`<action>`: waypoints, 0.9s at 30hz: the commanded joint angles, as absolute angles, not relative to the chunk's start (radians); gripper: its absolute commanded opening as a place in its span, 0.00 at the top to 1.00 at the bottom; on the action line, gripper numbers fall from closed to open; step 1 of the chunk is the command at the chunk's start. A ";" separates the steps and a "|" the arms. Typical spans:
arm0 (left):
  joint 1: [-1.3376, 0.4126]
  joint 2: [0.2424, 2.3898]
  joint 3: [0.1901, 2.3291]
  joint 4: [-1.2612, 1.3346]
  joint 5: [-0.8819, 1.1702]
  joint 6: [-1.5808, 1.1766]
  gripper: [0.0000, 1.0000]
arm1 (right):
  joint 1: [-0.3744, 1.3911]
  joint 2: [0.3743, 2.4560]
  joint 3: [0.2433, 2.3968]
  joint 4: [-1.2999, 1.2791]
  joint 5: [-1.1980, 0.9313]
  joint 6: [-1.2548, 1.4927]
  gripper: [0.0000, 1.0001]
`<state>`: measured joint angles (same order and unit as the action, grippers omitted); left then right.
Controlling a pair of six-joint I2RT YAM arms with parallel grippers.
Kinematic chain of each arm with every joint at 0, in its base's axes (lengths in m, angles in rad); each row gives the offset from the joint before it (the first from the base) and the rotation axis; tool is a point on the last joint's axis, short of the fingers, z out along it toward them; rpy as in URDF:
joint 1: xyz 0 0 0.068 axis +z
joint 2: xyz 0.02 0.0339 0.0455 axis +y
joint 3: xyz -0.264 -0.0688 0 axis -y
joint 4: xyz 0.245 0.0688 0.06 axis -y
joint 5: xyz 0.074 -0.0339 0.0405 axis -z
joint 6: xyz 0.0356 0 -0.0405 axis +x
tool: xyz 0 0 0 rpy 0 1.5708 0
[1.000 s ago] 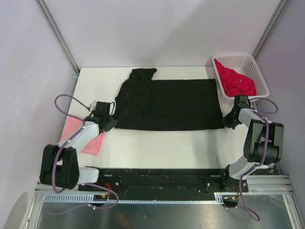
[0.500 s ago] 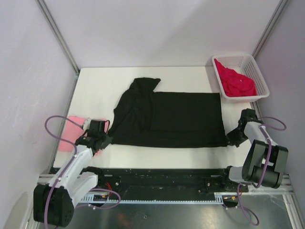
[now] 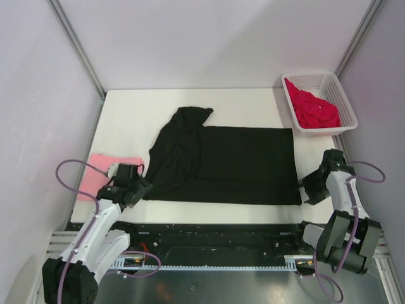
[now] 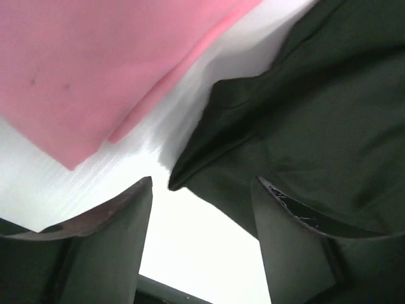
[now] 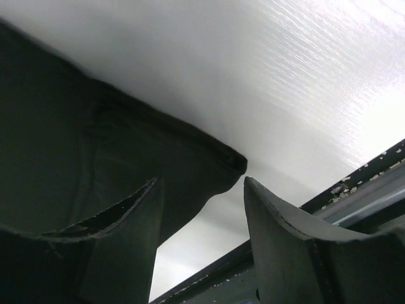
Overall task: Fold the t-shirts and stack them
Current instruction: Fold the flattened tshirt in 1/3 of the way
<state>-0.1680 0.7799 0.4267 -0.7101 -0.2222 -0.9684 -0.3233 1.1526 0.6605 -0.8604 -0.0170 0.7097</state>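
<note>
The black t-shirt lies spread flat across the middle of the white table, one sleeve bunched at its far left. My left gripper stands open just off its near-left corner, fingers apart with nothing between them. My right gripper is open at the near-right corner, where the black hem ends just beyond the fingertips. The light pink t-shirt lies folded at the table's left edge, close to the left gripper. The red t-shirt sits crumpled in the basket.
A white lattice basket stands at the far right corner. The black rail with the arm bases runs along the near edge, right behind both grippers. Metal frame posts rise at the two far corners.
Both grippers drew the black t-shirt toward the near edge, then opened and let go of its near corners. The shirt now lies flatter and nearer.
</note>
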 commanded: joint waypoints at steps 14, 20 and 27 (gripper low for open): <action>-0.385 1.249 0.916 -0.424 -0.056 -0.614 0.48 | 0.075 1.212 0.865 -0.702 0.115 0.632 0.52; -0.487 1.461 1.032 -0.396 -0.086 -0.623 0.49 | 0.126 1.277 0.855 -0.663 0.142 0.633 0.55; -0.417 1.683 1.260 -0.374 -0.128 -0.601 0.49 | 0.112 1.361 0.854 -0.544 0.108 0.614 0.55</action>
